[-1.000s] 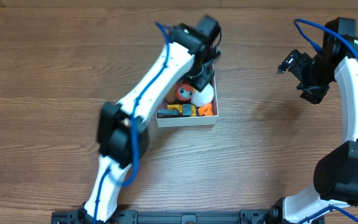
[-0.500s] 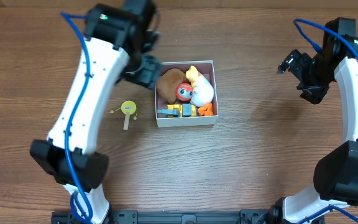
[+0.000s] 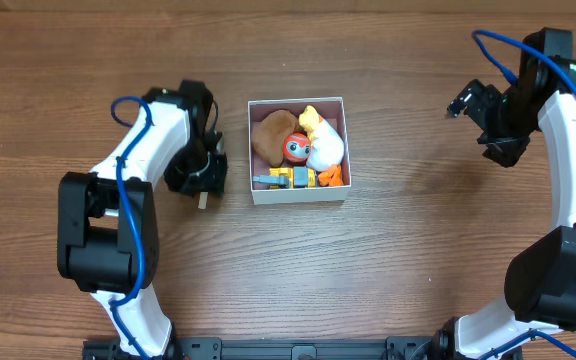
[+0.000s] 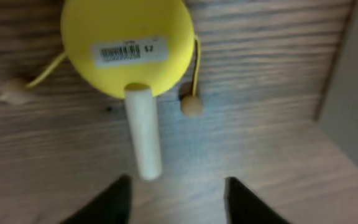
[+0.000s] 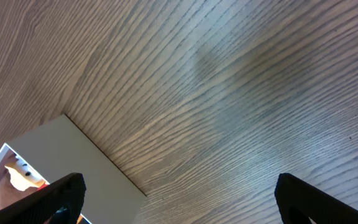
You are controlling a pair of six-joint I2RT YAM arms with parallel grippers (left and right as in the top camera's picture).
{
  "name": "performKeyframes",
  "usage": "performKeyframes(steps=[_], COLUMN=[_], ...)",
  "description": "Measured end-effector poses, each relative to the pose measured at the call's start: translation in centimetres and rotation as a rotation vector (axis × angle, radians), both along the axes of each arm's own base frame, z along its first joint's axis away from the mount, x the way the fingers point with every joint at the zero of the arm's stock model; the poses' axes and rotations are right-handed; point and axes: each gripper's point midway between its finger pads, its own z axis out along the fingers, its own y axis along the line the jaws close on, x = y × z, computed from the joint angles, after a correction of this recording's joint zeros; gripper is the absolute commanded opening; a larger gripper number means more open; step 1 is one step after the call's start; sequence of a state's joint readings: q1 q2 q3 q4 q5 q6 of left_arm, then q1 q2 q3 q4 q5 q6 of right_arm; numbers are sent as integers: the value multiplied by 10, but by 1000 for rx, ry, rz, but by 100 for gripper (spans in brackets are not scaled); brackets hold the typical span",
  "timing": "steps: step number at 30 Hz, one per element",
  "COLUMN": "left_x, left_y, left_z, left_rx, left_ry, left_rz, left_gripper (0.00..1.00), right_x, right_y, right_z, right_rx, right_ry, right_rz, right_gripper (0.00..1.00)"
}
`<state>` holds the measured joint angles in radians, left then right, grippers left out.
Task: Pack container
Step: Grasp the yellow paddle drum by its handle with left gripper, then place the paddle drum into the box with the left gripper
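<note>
The container (image 3: pixel 298 192), a square white-walled box, sits mid-table holding a brown plush (image 3: pixel 271 136), a red round-faced toy (image 3: pixel 295 148), a white and yellow duck (image 3: pixel 324 146), a yellow truck (image 3: pixel 290 177) and an orange piece (image 3: pixel 334 177). My left gripper (image 3: pixel 200 180) is low over the table just left of the box. In the left wrist view it (image 4: pixel 176 200) is open, just short of the white handle (image 4: pixel 143 132) of a yellow drum toy (image 4: pixel 126 43) with beads on strings. My right gripper (image 3: pixel 466 104) is open and empty, well right of the box (image 5: pixel 61 155).
The box's outer wall (image 4: pixel 353 93) stands close on the right of the drum toy. In the overhead view the drum toy is mostly hidden under my left wrist; only its handle tip (image 3: pixel 203 204) shows. The wooden table (image 3: pixel 418 260) surrounds everything.
My left arm swung from over the box out to its left, then came down over the yellow drum toy on the table. The right arm has not moved.
</note>
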<state>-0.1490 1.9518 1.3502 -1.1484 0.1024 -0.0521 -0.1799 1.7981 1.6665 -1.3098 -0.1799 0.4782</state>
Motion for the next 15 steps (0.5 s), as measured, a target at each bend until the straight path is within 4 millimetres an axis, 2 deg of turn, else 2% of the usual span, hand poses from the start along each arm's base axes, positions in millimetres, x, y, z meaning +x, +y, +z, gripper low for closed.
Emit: performKeyframes(steps=[3,8,11,15], left_x=[-2,-12,-13,-11], left_y=[3,7,8,13], left_z=[-15,-31,-32,-32], left_rx=[12,28,29,53], left_ry=[-14,-14,-35,-48], left_rz=[-1,-2,3,10], left_gripper=[41,41,25,19], right_x=[0,0,0,0], right_y=[0,0,0,0], right_z=[0,0,0,0], right_rx=[0,0,-1,0], right_ry=[0,0,0,0], right_rz=[0,0,0,0], right_gripper=[100,100,100,100])
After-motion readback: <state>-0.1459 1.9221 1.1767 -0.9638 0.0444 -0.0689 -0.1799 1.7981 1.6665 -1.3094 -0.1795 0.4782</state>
